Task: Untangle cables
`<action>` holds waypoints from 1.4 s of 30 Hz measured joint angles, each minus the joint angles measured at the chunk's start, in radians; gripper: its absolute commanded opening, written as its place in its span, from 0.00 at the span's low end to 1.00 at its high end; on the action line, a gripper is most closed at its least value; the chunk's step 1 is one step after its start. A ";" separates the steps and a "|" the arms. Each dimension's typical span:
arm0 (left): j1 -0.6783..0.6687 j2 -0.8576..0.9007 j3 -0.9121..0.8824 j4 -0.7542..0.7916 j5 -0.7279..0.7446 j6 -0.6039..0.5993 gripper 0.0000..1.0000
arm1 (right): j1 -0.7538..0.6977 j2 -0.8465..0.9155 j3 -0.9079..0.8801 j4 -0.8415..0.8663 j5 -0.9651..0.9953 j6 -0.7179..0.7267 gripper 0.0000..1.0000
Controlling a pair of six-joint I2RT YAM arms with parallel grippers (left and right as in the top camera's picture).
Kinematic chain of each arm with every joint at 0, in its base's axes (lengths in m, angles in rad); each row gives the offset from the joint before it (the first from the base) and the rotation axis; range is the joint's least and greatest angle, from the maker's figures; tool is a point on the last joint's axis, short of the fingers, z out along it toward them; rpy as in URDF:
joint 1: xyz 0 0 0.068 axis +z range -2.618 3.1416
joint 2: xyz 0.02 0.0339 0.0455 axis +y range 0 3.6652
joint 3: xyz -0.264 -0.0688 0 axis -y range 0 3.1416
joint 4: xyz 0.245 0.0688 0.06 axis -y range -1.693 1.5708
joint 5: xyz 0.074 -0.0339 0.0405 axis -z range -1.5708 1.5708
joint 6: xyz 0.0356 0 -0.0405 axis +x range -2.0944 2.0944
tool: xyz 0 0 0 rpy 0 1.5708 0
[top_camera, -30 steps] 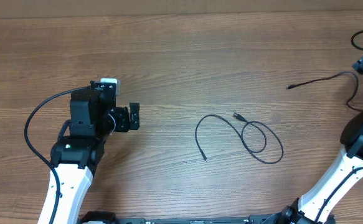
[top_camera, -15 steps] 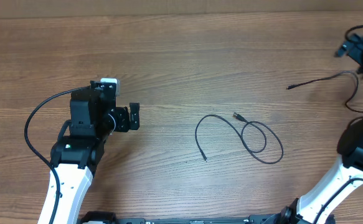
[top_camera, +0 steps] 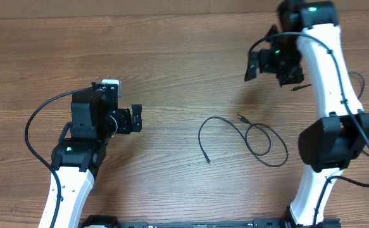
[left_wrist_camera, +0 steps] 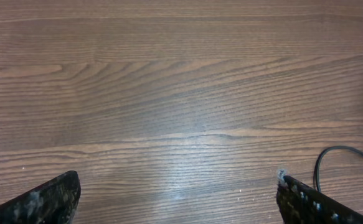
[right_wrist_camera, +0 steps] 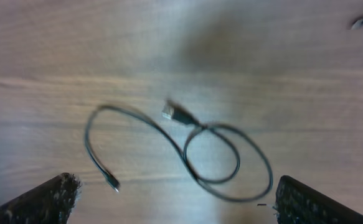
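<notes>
Left jaws and right jaws are both wide open, gripping nothing. Looped cable (top_camera: 248, 134) lies flat on the worktop (top_camera: 171, 57). Right jaws sit at its 12 o'clock, left jaws well apart at 9 o'clock.

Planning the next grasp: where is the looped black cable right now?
Overhead view: the looped cable lies flat on the table right of centre, below the open right gripper, far from the left gripper.
</notes>
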 measured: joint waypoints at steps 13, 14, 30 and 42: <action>0.000 0.000 0.000 0.002 0.000 0.000 1.00 | 0.272 -0.258 -0.660 0.172 0.183 0.201 0.98; 0.000 0.000 0.000 0.001 0.000 0.000 1.00 | 0.281 -0.258 -0.691 0.198 0.183 0.201 0.98; 0.000 0.000 0.000 -0.004 0.000 0.000 1.00 | 0.292 -0.280 -1.056 0.764 0.036 0.166 0.87; 0.000 0.000 0.000 -0.004 0.000 0.000 1.00 | 0.255 -0.317 -1.107 0.966 0.006 0.197 0.61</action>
